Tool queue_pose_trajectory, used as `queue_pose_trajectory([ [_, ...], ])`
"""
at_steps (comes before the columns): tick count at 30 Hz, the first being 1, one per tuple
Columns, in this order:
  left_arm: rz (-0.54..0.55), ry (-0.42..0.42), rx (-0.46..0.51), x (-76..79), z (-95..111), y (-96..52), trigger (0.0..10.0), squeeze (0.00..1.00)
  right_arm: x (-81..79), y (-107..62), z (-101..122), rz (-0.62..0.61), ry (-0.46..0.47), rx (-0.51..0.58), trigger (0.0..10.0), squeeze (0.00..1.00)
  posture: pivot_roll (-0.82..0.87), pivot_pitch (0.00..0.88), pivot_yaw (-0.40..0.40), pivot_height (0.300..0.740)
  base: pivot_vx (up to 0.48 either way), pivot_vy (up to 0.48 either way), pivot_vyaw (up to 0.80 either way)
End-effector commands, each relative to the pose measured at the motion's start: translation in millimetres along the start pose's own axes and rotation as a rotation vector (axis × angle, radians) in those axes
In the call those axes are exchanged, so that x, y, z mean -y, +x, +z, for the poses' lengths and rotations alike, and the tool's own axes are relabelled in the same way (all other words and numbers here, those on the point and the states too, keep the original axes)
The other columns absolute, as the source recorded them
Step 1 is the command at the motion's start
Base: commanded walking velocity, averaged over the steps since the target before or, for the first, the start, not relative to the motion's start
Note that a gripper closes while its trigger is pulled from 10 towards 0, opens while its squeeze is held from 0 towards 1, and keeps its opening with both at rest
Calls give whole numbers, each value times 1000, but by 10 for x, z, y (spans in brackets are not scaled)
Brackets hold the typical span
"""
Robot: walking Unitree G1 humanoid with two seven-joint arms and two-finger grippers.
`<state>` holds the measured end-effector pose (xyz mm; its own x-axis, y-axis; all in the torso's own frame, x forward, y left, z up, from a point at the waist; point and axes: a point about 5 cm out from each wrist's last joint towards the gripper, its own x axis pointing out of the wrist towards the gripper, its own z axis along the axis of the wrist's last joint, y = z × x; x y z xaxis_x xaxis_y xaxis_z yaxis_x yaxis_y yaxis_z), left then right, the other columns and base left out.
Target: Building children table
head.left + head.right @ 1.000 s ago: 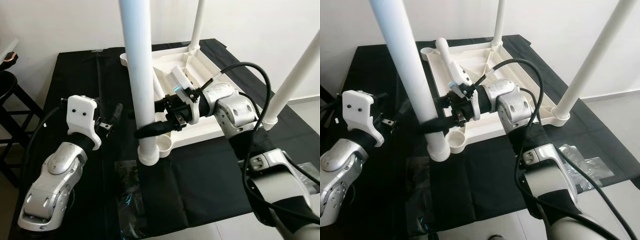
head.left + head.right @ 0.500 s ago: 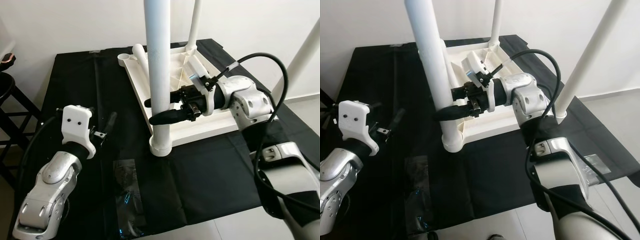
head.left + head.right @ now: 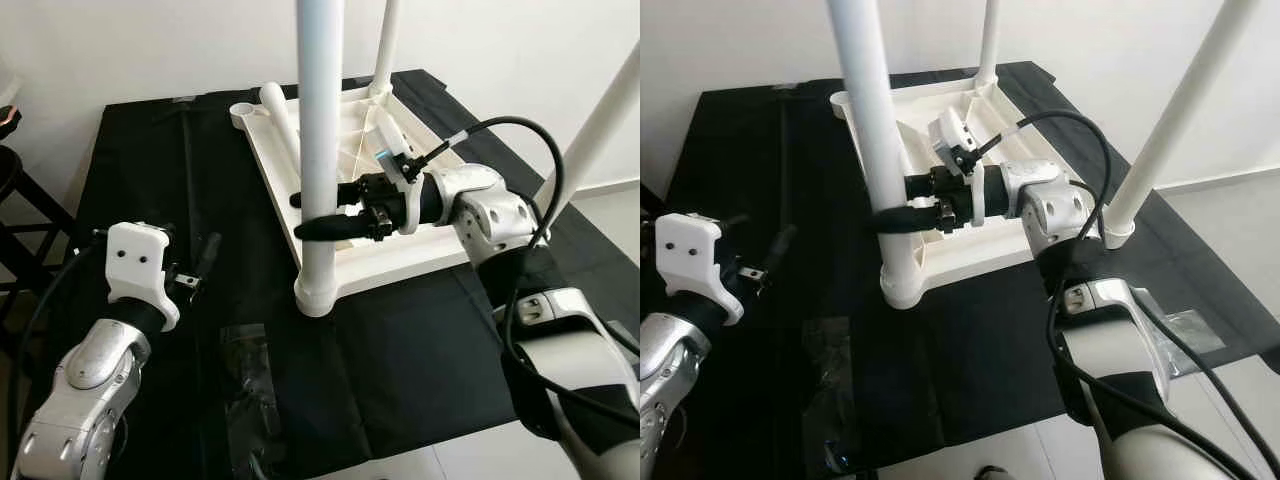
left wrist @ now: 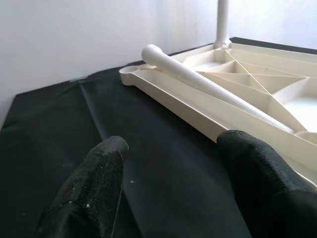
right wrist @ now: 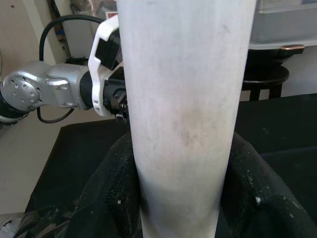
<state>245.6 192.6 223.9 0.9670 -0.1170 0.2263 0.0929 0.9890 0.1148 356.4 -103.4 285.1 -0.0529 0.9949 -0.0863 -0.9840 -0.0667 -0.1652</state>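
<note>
Right now, step in hand: seating the near leg [image 3: 320, 150] in its corner socket [image 3: 315, 296] of the upturned tabletop [image 3: 400, 262], judged from the grasp.
Right gripper [image 3: 312, 214]: clamped around the near leg, 1 black finger on each side of the tube, a little above the socket; the wrist view shows both fingers [image 5: 106, 191] pressed to the white tube.
Left gripper [image 4: 168, 163]: fingers spread, holding nothing, hovering over the black cloth [image 3: 140, 160] well to the left of the right gripper, pointed toward the tabletop's edge.
Legs standing: 3 upright, the near one in the grasp and 2 others [image 3: 385, 45] [image 3: 600, 115] beyond and to the right of the right gripper.
Loose leg [image 4: 208, 84]: lying flat inside the tabletop, past the left gripper's fingertips; its empty socket [image 3: 243, 112] sits at the far left corner.
Doing it well: keep the tube plumb while pushing straight down; a sideways lean would likely jam it in the collar or tip the tabletop.
Grip advice: hold firm but low, so the push runs along the tube.
Risk: smooth plastic may slide through the fingers under load.
Next, probably: free the right gripper for the loose leg.
</note>
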Motion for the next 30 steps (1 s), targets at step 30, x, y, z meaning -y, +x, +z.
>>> queue_pose_trajectory([
  [30,0,-5,-22,26,137,-132,10000,0,-59,161,-75,184,36,-97,10000,0,63,327,10,740,0,0,0],
])
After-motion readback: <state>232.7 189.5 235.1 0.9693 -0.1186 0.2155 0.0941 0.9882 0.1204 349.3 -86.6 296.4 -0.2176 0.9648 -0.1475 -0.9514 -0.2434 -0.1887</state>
